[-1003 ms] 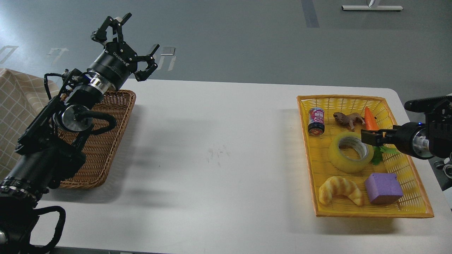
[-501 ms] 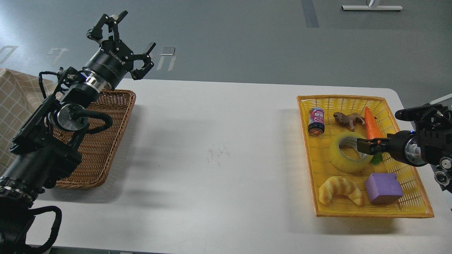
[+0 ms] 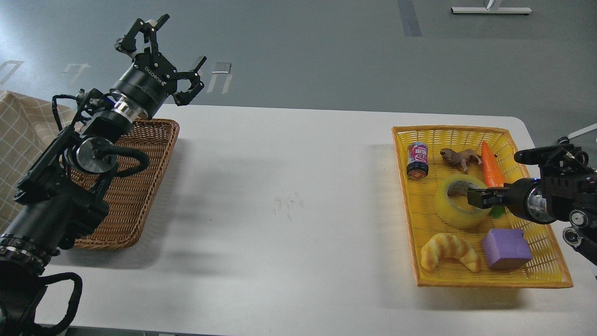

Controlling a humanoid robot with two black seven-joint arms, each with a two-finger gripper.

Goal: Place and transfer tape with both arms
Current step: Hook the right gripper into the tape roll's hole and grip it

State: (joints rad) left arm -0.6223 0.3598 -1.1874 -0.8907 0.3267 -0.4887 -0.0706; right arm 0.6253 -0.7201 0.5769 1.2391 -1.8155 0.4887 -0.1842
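Clockwise around the tape [image 3: 459, 201] in the yellow basket [image 3: 541, 275]: can [image 3: 417, 160], toy animal [image 3: 461, 158], carrot [image 3: 491, 164], purple block [image 3: 506, 249], croissant [image 3: 448, 251]. Tape lies flat, core upward. Right gripper [image 3: 476, 198] overlaps its rim, grip unclear. Left gripper [image 3: 161, 56] spread, raised above wicker tray [image 3: 154, 158]. White table [image 3: 280, 200], grey floor.

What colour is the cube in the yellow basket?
The cube is purple, seen best in the head view.
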